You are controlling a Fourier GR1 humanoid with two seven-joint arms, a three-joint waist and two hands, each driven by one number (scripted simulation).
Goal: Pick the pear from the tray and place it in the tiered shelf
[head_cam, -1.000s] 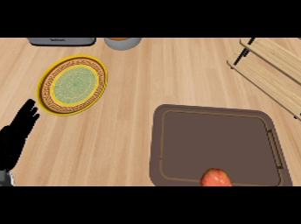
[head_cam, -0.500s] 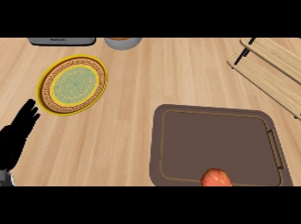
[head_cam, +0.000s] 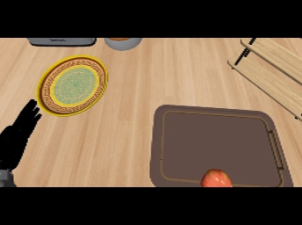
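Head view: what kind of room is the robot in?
Most likely a kitchen. There is a wooden counter with a patterned plate, a dark tray holding a pear, and a tiered shelf at the right.

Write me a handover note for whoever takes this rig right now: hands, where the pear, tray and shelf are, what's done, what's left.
Left hand: open, resting at the view's left edge, fingers up, holding nothing.
Right hand: not in view.
Pear: on the brown tray, at its near edge, partly cut off by the view's lower edge.
Tiered shelf: upper right on the counter, nothing visible on the shown part.
Done: nothing yet; pear not grasped.
Left: grasp the pear, lift it, carry it to the shelf, set it down.
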